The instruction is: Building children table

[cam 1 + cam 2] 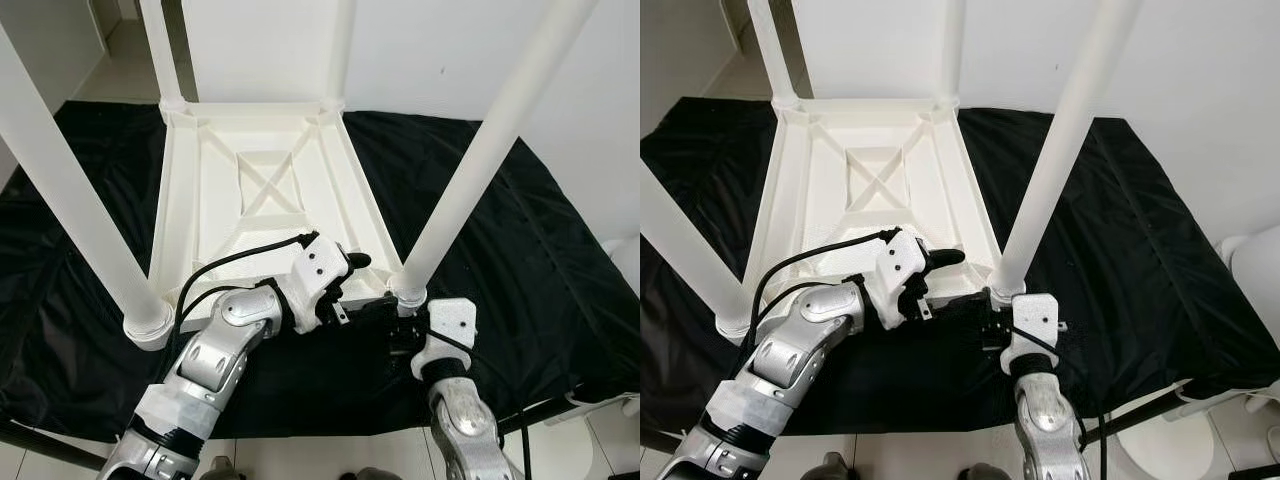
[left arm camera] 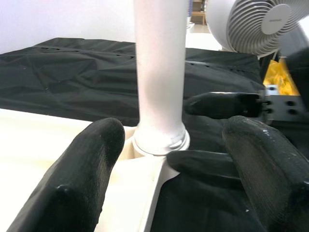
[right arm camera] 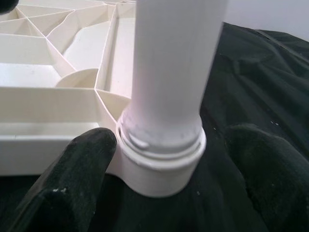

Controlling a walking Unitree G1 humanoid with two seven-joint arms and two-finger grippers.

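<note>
table (image 1: 270, 190) upside down on black cloth (image 1: 520, 260) | leg (image 3: 169, 72) judged light, stiff, slick; best held low by socket (image 3: 161, 159) | right gripper (image 3: 169, 174) fingers spread round it | left gripper (image 2: 169, 159) fingers spread, nothing held

Small grey lettering on the round centre cap of the white plastic fan (image 2: 263, 24), too small and blurred to read, no other text, labels, numbers or signs legible anywhere.

— What can't you make out here?
— All four table legs (image 1: 480, 150) run out of view, so you can't see their ends.
— Anything else?
— The fan (image 2: 258, 24) and yellow object (image 2: 279, 77) are cropped.
</note>
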